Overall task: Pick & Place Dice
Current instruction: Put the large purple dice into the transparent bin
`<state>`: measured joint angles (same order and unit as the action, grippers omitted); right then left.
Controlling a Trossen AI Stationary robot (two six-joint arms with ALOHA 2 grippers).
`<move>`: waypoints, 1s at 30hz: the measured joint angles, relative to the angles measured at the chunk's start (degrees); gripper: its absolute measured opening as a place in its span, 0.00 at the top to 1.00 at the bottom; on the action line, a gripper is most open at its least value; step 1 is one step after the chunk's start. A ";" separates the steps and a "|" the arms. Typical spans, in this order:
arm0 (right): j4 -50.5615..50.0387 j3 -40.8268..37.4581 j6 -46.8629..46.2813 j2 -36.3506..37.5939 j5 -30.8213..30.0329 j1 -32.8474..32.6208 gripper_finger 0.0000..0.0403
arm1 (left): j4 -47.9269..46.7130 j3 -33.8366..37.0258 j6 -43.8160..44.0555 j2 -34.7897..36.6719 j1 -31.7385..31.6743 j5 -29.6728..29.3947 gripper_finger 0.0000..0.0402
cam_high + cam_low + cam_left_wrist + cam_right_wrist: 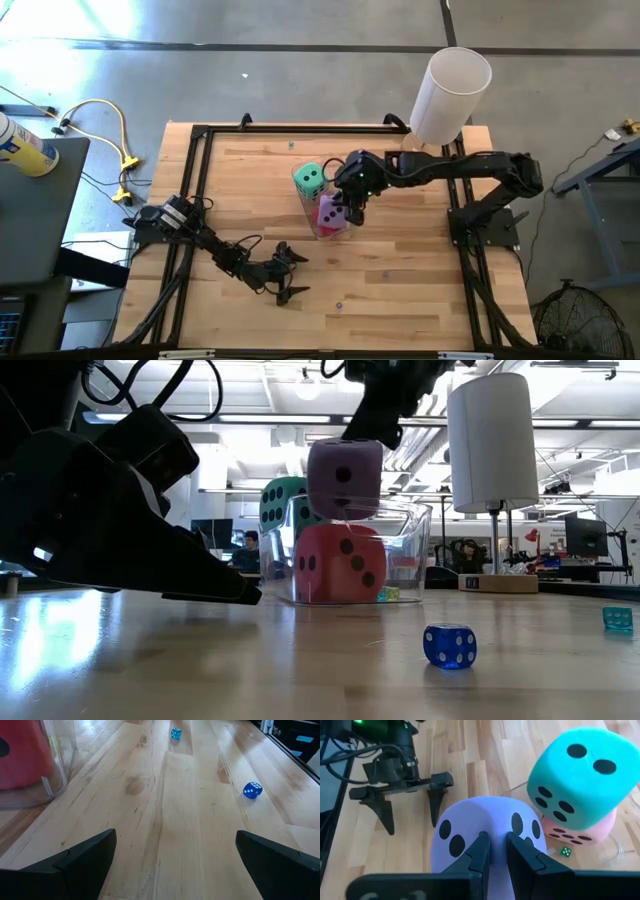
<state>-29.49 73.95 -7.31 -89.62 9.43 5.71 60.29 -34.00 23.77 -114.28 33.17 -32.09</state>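
My right gripper (497, 847) is shut on the purple die (345, 478) and hangs it over the clear bin (415, 550), just above the red die (340, 565) that sits inside. The green die (575, 775) rests on the pink die (585, 834), close beside the purple one. In the high view the green die (310, 178) and purple die (332, 212) both show at the bin (318, 232). My left gripper (290, 270) waits open, low over the table near its near edge, short of the bin. My right gripper pinches the purple die's top face (496, 827) between its two fingers (481, 851), squeezing the soft top into a ridge. The fingers come from above, pointing down. The die hangs below them, lifted clear of the table, its underside (345, 510) level with the bin's rim.
A small blue die (450, 645) and a small teal die (617, 618) lie on the bare wood right of the bin. A tiny green die (565, 851) lies by the pink die. A tall white cylinder (450, 95) stands at the table's far right corner.
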 joint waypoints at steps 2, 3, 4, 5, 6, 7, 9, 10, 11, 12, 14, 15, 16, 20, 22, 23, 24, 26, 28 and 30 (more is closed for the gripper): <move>-0.20 0.00 -0.04 0.01 -0.11 0.10 0.88 | 0.00 0.00 0.00 0.00 0.00 0.00 0.01; -0.17 0.00 -0.15 0.00 -0.28 0.15 0.87 | 0.00 0.00 0.00 0.00 0.00 0.02 0.01; -0.07 0.00 -0.15 0.02 -0.20 0.29 0.86 | 0.00 0.00 0.00 0.00 0.00 0.00 0.01; 0.00 0.00 -0.13 0.00 -0.11 0.34 0.84 | 0.00 0.00 0.00 0.00 0.00 -0.01 0.01; 0.02 0.00 -0.13 0.02 -0.13 0.34 0.82 | 0.00 0.00 0.00 0.00 0.00 -0.01 0.01; 0.00 0.00 -0.13 0.02 -0.20 0.34 0.80 | 0.00 0.00 0.00 0.00 0.00 -0.01 0.01; 0.02 0.00 -0.13 0.01 -0.28 0.34 0.77 | -0.02 0.00 -0.02 0.00 0.00 -0.01 0.01; 0.14 0.00 -0.08 -0.22 -0.37 0.35 0.75 | -0.02 0.00 -0.02 0.00 0.00 -0.01 0.01; 0.55 0.00 -0.04 -0.62 -0.48 0.34 0.74 | -0.02 0.00 -0.02 0.00 0.00 -0.02 0.01; 0.83 0.00 -0.07 -0.72 -0.48 0.40 0.72 | -0.02 0.00 -0.02 0.00 0.00 -0.01 0.01; 0.90 0.00 -0.09 -0.83 -0.62 0.89 0.70 | -0.02 0.00 -0.02 0.00 0.00 -0.01 0.01; 0.95 0.01 -0.10 -1.24 -0.57 1.02 0.68 | -0.02 0.00 -0.02 0.00 0.00 -0.01 0.01; 1.43 0.03 -0.10 -1.92 -0.53 1.10 0.67 | -0.02 0.00 -0.02 0.00 0.00 -0.03 0.01; 1.60 0.02 -0.37 -2.54 -2.85 1.80 0.62 | -0.02 0.00 -0.04 0.00 0.00 0.02 0.01; 1.96 0.02 -0.11 -2.78 -5.36 1.82 0.60 | -0.02 0.00 -0.20 0.00 0.00 0.07 0.01; 2.03 0.02 -0.07 -2.94 -6.32 1.84 0.59 | -0.02 0.00 -0.20 0.00 0.00 0.14 0.01; 1.90 0.00 -0.01 -3.07 -7.14 1.84 0.59 | -0.02 0.00 -0.21 0.00 0.00 0.19 0.01; 2.12 -0.02 0.29 -3.06 -7.59 1.84 0.58 | -0.02 0.00 -0.27 0.00 0.00 0.26 0.01; 2.62 0.00 1.38 -2.99 -7.65 1.80 0.57 | -0.02 0.00 -0.35 0.00 0.00 0.27 0.01; 3.07 0.00 1.42 -3.02 -7.63 1.80 0.57 | -0.02 0.00 -0.35 0.00 0.00 0.28 0.01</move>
<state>-26.42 73.95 -5.89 -92.64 1.80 7.51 60.27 -34.00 23.42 -114.28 33.17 -31.81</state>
